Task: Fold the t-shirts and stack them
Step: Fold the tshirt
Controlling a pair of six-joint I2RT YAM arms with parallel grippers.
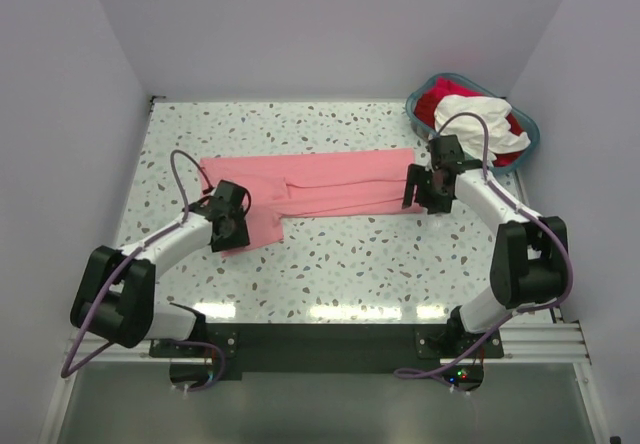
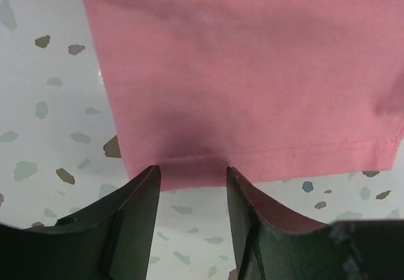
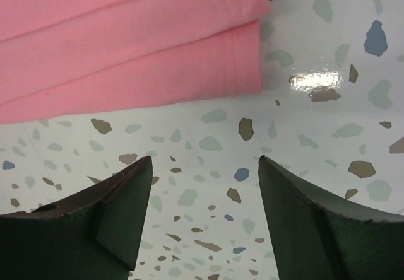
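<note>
Salmon-pink cloth stretches across a white speckled terrazzo table (image 1: 350,254) partway through a laundry-folding job. At the left, the left gripper (image 2: 192,168) hovers low at the stitched hem of the salmon-pink short-sleeved t-shirt (image 1: 340,179). Its two dark fingers are parted with nothing between them, and the hem lies just beyond the tips.

The shirt lies flat at mid-table, folded lengthwise into a long band running left to right. One flap of cloth juts toward the near edge at its left end. At the band's right end, the right gripper (image 3: 205,158) hangs over bare tabletop just beside the shirt's layered corner, jaws spread wide and empty.

Farther right, in the far corner, a teal-blue plastic basket (image 1: 412,112) holds a crumpled white t-shirt (image 1: 480,119) on top of a red t-shirt (image 1: 435,99). Neither shows any fold.

By this showing the job is in its early part. The first shirt appears to have its lengthwise folds, but the crosswise folds that would make it a compact packet are not yet done. No stack exists on the table, and at least two garments wait in the basket.
</note>
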